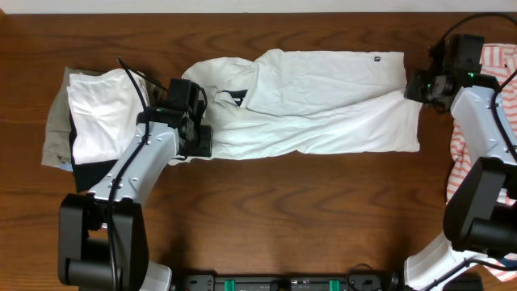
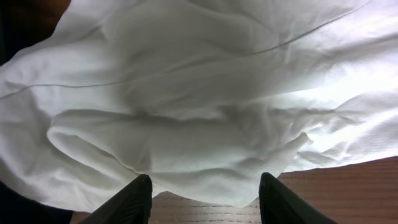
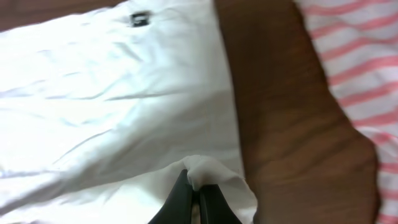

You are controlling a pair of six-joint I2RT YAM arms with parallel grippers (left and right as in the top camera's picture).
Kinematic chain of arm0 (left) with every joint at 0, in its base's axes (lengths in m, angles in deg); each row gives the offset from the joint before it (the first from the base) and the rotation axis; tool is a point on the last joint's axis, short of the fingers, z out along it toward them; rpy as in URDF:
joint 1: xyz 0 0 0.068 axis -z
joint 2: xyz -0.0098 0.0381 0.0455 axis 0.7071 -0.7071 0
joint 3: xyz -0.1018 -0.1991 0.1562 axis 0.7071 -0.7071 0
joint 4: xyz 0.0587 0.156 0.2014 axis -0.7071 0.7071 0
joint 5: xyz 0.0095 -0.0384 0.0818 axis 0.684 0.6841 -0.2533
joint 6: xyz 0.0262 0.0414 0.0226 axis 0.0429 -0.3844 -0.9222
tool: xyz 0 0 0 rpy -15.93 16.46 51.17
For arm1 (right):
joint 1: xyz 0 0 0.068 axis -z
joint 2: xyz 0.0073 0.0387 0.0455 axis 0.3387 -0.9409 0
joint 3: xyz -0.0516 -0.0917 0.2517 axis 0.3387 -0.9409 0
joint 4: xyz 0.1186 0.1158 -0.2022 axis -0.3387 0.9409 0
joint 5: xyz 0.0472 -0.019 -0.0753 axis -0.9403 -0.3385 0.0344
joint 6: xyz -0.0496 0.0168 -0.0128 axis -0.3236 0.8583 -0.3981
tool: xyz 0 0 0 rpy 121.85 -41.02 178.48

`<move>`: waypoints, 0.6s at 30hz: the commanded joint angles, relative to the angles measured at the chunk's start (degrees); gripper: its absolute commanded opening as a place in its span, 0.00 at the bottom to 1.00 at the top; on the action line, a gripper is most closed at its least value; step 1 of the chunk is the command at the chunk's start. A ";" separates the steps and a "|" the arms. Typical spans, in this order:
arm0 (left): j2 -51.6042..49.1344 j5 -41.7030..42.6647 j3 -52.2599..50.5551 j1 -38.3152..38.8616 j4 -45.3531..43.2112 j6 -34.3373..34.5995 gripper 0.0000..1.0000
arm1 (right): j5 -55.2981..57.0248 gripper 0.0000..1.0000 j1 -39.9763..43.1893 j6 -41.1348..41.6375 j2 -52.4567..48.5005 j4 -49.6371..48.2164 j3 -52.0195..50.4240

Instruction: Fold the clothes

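Across the middle of the table (image 1: 283, 218) lies the white T-shirt (image 1: 323, 101), crumpled; our right gripper (image 3: 198, 190) is clamped on its right edge, and our left gripper (image 2: 205, 183) hangs with jaws apart over its left end. We judge we are stretching it flat: next the left one must pinch cloth. Stacked clothes (image 1: 97, 121) and the striped garment (image 1: 485, 153) crowd both sides.

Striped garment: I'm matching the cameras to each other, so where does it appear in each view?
Overhead: the striped garment lies at the right edge, partly under the right arm.
Left wrist: not in it.
Right wrist: the striped garment fills the upper right corner.
Shared landmark: the white T-shirt, seen in all three views.
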 commanded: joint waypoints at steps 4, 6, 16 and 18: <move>0.74 0.37 0.68 0.00 -1.03 0.00 0.56 | -2.84 0.01 -2.89 -4.07 -2.99 0.00 0.48; 0.74 0.37 0.68 0.00 -1.05 0.00 0.55 | -1.07 0.01 -3.23 -3.96 -4.63 0.15 0.48; 0.74 0.35 0.68 0.00 -1.03 -0.02 0.55 | 17.99 0.40 -1.55 4.57 -7.50 3.74 0.52; 0.74 0.35 0.68 0.00 -1.01 0.00 0.55 | 17.97 0.41 -0.94 4.52 -7.45 4.48 0.52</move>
